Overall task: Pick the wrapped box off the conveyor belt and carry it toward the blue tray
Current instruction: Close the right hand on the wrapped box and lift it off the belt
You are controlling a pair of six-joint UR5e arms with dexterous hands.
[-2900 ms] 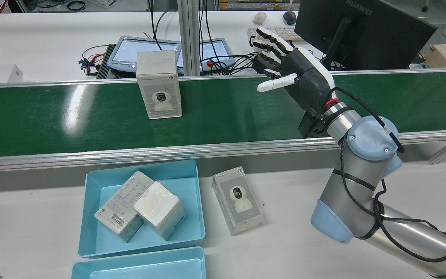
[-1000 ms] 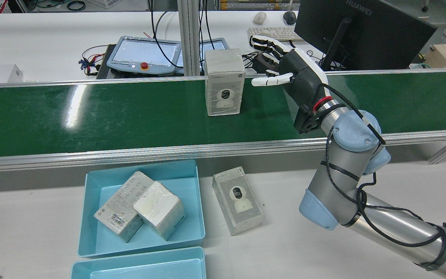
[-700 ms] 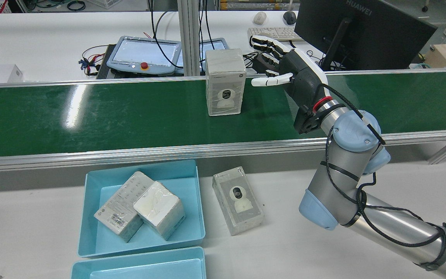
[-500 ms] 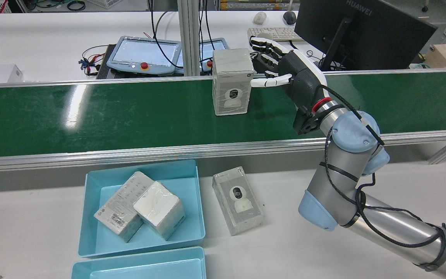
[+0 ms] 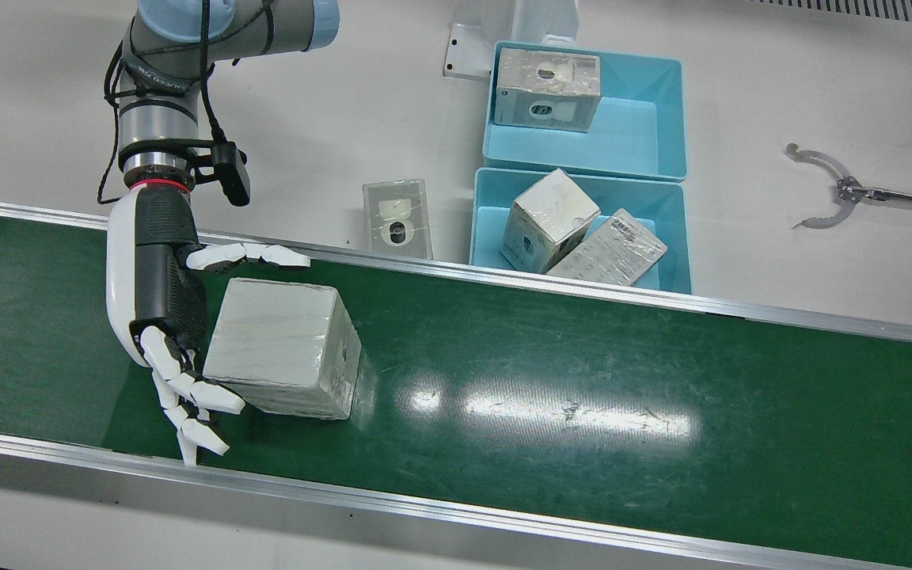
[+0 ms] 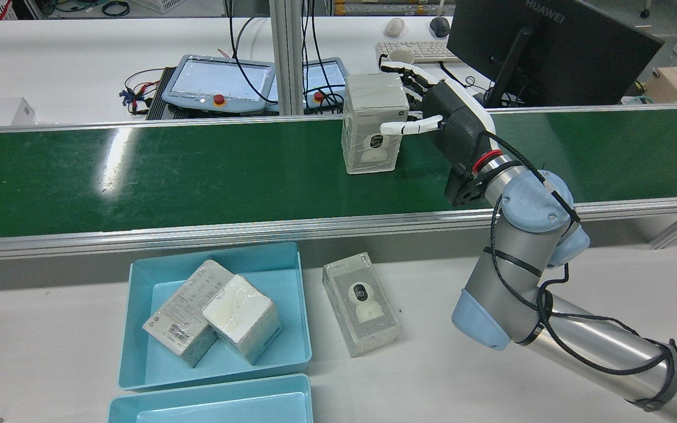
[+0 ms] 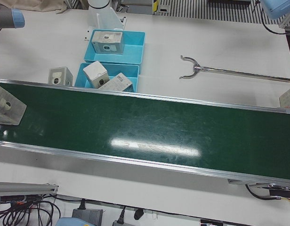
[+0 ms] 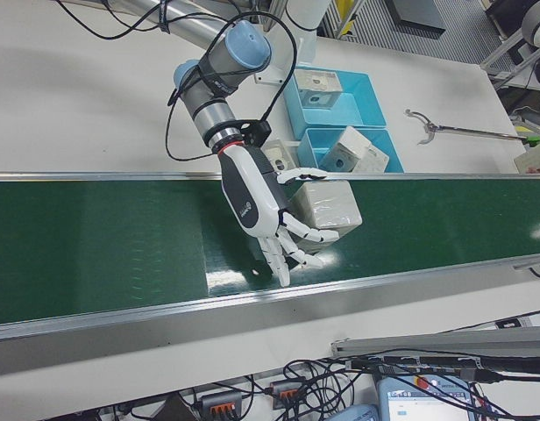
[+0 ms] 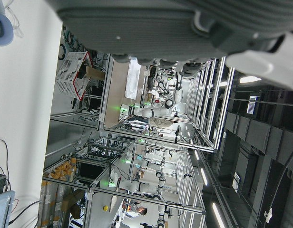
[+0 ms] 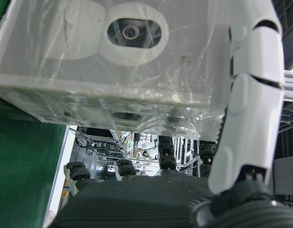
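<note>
Front view, left to right: right hand [image 5: 161, 305] spread over the green belt [image 5: 583, 380], thumb along the near side of the wrapped box [image 5: 282, 348], fingers [image 5: 187, 396] curled round the far side, not clamped, nothing lifted. Box upright on belt, just beside the palm. Loose box [image 5: 397, 218] lying on the white table [image 5: 780, 253]. Blue tray [image 5: 678, 261] with two boxes, well apart from the hand. Left hand: open and empty.
</note>
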